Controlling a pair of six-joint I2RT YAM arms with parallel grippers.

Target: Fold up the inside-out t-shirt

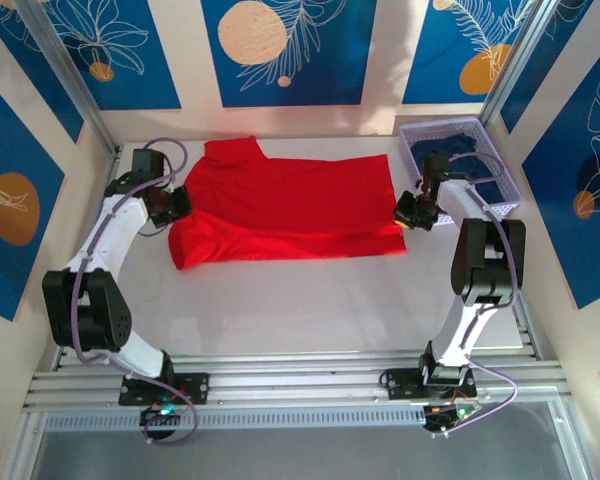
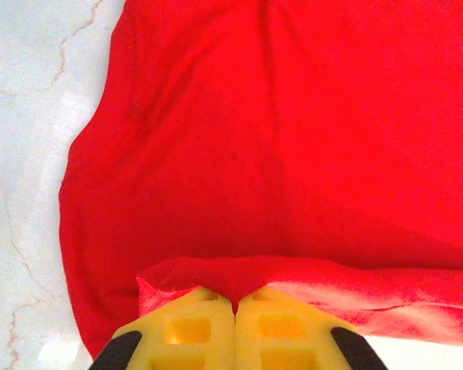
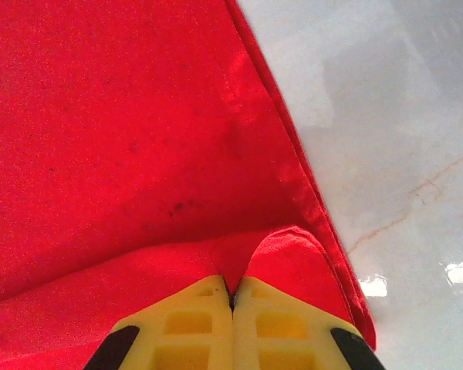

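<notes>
Lying spread on the far desk [image 1: 310, 310], the shirt [image 1: 290, 205] is being pinched: left gripper [image 1: 177, 205] clamping its left edge, right gripper [image 1: 412, 212] clamping its right edge. Laying the held cloth down and letting go is looking wisest.

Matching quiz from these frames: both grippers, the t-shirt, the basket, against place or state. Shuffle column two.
1 left gripper
2 right gripper
3 t-shirt
4 basket

a far right corner, dark cloth inside
b shut on the t-shirt's right end
c spread across the table's far part
d shut on the t-shirt's left end

Pairs: 1-d, 2-b, 3-c, 4-a
</notes>
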